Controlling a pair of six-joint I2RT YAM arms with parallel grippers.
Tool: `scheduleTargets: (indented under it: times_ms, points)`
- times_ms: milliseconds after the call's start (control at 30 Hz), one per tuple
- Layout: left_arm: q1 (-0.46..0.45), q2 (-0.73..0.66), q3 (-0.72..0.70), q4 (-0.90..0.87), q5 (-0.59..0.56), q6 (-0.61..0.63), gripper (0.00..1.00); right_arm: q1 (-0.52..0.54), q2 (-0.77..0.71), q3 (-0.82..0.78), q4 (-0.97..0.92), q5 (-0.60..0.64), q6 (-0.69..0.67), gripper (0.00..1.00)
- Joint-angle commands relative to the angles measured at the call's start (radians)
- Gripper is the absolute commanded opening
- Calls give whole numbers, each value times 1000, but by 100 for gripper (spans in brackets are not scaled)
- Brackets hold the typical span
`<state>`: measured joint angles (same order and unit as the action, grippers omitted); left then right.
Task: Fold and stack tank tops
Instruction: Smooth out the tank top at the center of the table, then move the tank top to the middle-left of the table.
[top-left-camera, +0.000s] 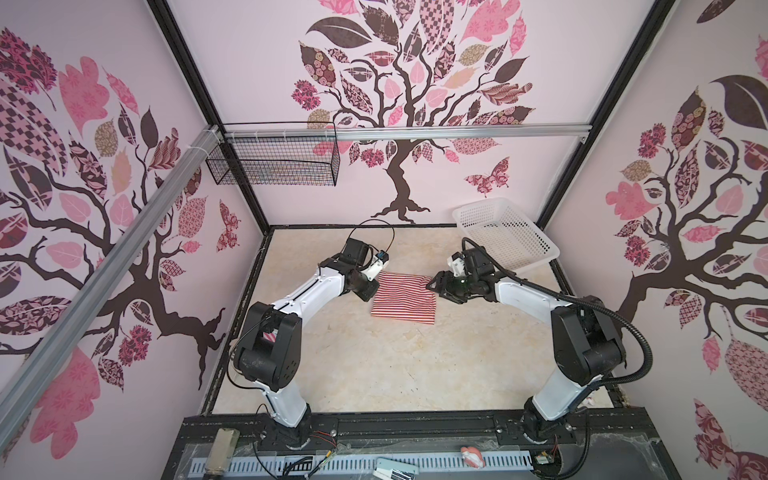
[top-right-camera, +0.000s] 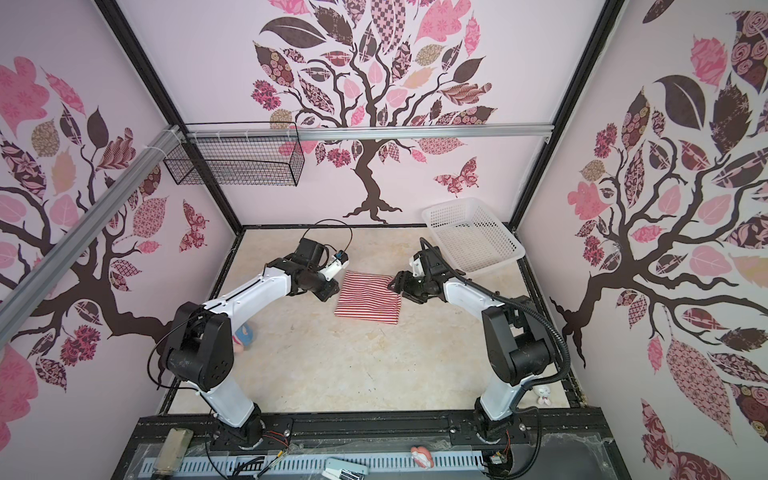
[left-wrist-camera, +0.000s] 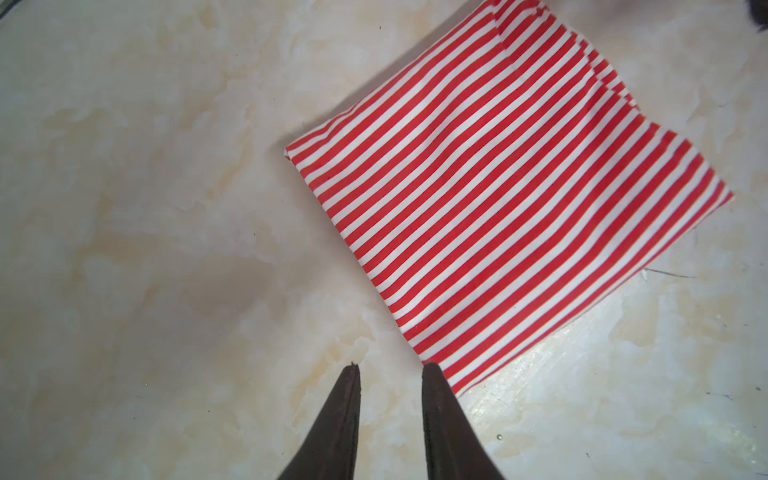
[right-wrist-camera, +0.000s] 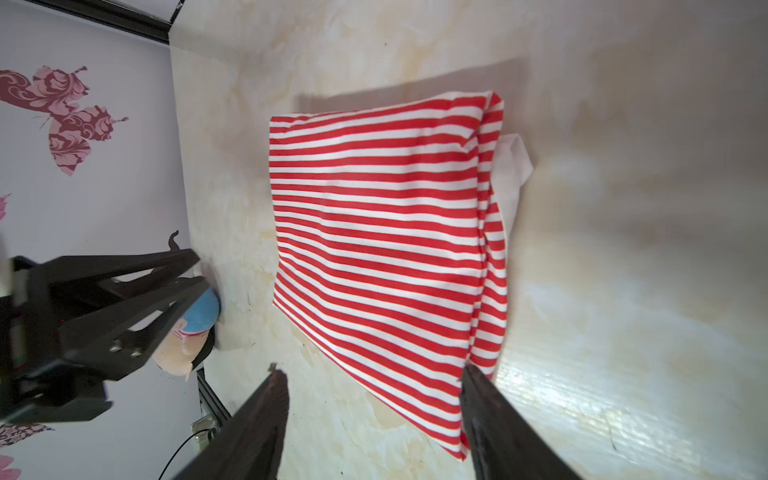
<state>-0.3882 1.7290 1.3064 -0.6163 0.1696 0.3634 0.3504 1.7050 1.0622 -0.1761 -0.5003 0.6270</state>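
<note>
One tank top (top-left-camera: 403, 300) (top-right-camera: 369, 298) lies folded into a red-and-white striped square on the marble-patterned table, between my two arms. A bit of white trim (right-wrist-camera: 512, 166) pokes out from one folded edge. My left gripper (left-wrist-camera: 392, 368) (top-left-camera: 368, 293) hovers at the tank top's (left-wrist-camera: 498, 199) left edge, beside one corner. It is open with a narrow gap, and only bare table shows between its fingers. My right gripper (right-wrist-camera: 372, 372) (top-left-camera: 433, 285) is at the right edge, open wide. A corner of the tank top (right-wrist-camera: 382, 249) lies flat below its jaws, not pinched.
A white perforated basket (top-left-camera: 505, 232) (top-right-camera: 471, 237) stands tilted at the back right corner. A black wire basket (top-left-camera: 274, 160) hangs from the rail at the back left. A small blue-and-pink toy (top-right-camera: 245, 334) lies by the left wall behind the left arm.
</note>
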Motion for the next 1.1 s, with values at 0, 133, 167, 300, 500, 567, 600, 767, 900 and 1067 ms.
scheduleTargets:
  times_ms: [0, 133, 167, 300, 500, 567, 600, 767, 900, 1067]
  points:
    - [-29, 43, 47, -20, 80, -20, 30, -2, -37, -46, -6, 14, 8, 69]
    - [-99, 102, 75, -22, 48, -2, 30, -2, -51, -75, -3, 27, 8, 70]
    - [-112, 115, 75, -17, 46, 0, 30, -3, -47, -78, -2, 26, 8, 70]
    - [-117, 158, 79, 2, 36, -7, 30, -2, -31, -86, 6, 19, 8, 71]
    - [-103, 207, 86, 20, 30, -6, 30, -2, -23, -100, 12, 28, 8, 72]
    - [-100, 225, 93, 21, 8, -10, 30, -2, -10, -94, 14, 29, 8, 72]
    - [-96, 236, 99, 16, -7, -15, 30, -2, -1, -87, 15, 25, 8, 73]
    - [-42, 302, 139, -29, 8, -38, 29, -3, 61, -41, 23, 16, 2, 73]
    - [9, 338, 172, -93, 91, -39, 29, -2, 109, -2, 23, 6, 2, 73]
    - [43, 302, 127, -78, 79, -84, 29, -3, 160, 45, 30, -7, 8, 73]
